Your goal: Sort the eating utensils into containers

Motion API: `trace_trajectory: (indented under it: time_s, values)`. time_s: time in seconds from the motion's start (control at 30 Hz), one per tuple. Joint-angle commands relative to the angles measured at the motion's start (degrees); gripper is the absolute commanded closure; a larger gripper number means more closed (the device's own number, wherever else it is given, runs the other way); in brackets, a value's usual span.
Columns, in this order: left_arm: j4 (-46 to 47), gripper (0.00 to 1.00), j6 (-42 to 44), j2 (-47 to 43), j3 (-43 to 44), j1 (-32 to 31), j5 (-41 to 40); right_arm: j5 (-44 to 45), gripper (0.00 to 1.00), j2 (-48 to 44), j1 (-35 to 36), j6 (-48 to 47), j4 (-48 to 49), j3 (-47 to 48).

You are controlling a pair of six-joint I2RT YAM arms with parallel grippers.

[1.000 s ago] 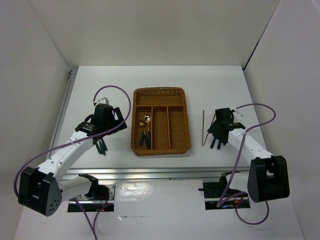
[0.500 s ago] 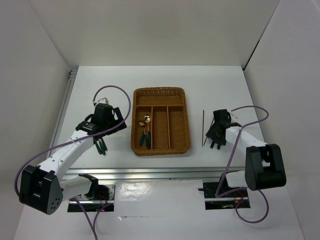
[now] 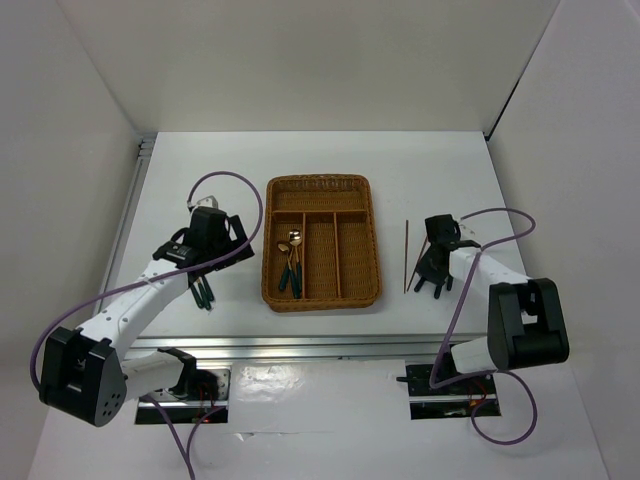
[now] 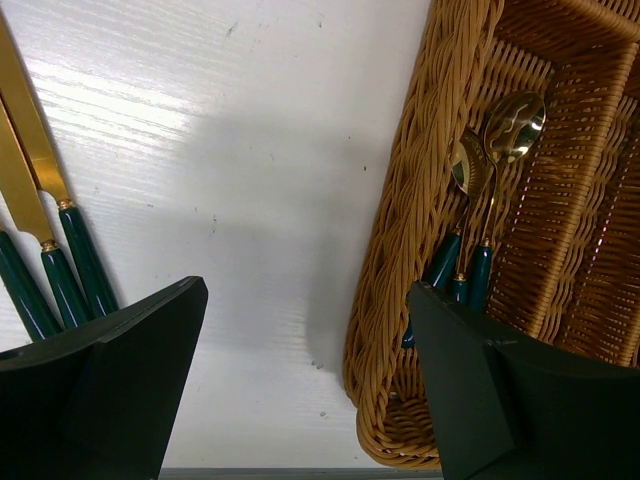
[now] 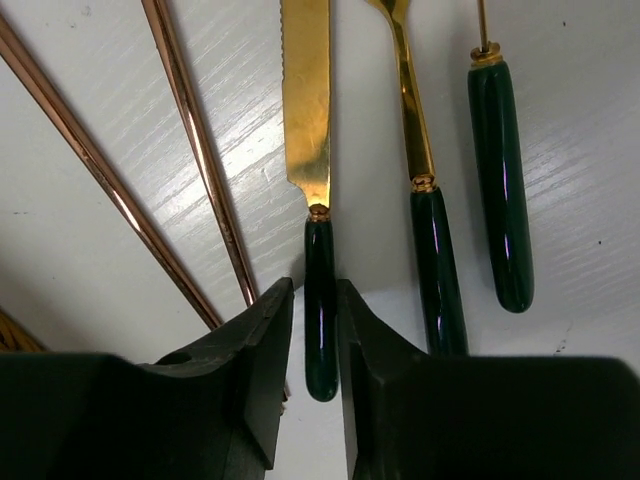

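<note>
On the left of the bench (image 4: pixel 260 130) some knives (image 4: pixel 45 230) lie loose. The left claw (image 4: pixel 305 300) hangs wide open and empty between them and the tray (image 4: pixel 395 250), and it touches neither. Three green-handled utensils lie in the left long slot of the tray. Right of the tray lie the chopsticks (image 5: pixel 195 140), then a knife (image 5: pixel 308 110), a fork (image 5: pixel 428 200) and one more green handle (image 5: pixel 500 180). The right claw (image 5: pixel 315 295) is low here, with its fingers closing on both sides of the knife handle, so the step in hand is, I think, picking up this knife. The next move calls for a straight lift, then a carry to a free long slot.
</note>
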Motion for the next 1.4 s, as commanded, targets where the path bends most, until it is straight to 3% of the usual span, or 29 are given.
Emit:
trace_trajectory:
  time_s: [0.0, 0.3, 0.47, 0.63, 0.87, 1.17, 1.37]
  values:
    - [1.75, 0.03, -0.21, 0.06, 0.40, 0.27, 0.20, 0.19, 0.69, 1.62, -0.22, -0.32, -0.53, 0.74]
    - [1.75, 0.03, -0.21, 0.06, 0.40, 0.27, 0.72, 0.19, 0.90, 3.29, -0.22, -0.32, -3.77, 3.89]
    - [1.75, 0.03, -0.21, 0.06, 0.40, 0.27, 0.72, 6.51, 0.88, -2.76, 6.44, 1.78, -11.15, 9.95]
    - [1.75, 0.03, -0.21, 0.06, 0.93, 0.80, 0.72, 6.51, 0.84, -9.63, 13.56, 1.79, -14.93, 17.51]
    - [1.23, 0.03, -1.36, -0.47, -0.65, 1.41, -1.47, 7.14, 0.84, -9.90, 28.77, 1.96, -12.66, 23.93]
    - [-0.53, 0.02, -3.63, -2.14, -1.18, 1.94, -4.20, 9.67, 0.83, 7.23, 42.21, 3.10, -6.94, 29.03]
    - [-1.59, 0.00, -4.78, -2.76, -2.32, 2.99, -6.13, 9.07, 0.83, 14.09, 42.93, 3.63, -7.04, 31.59]
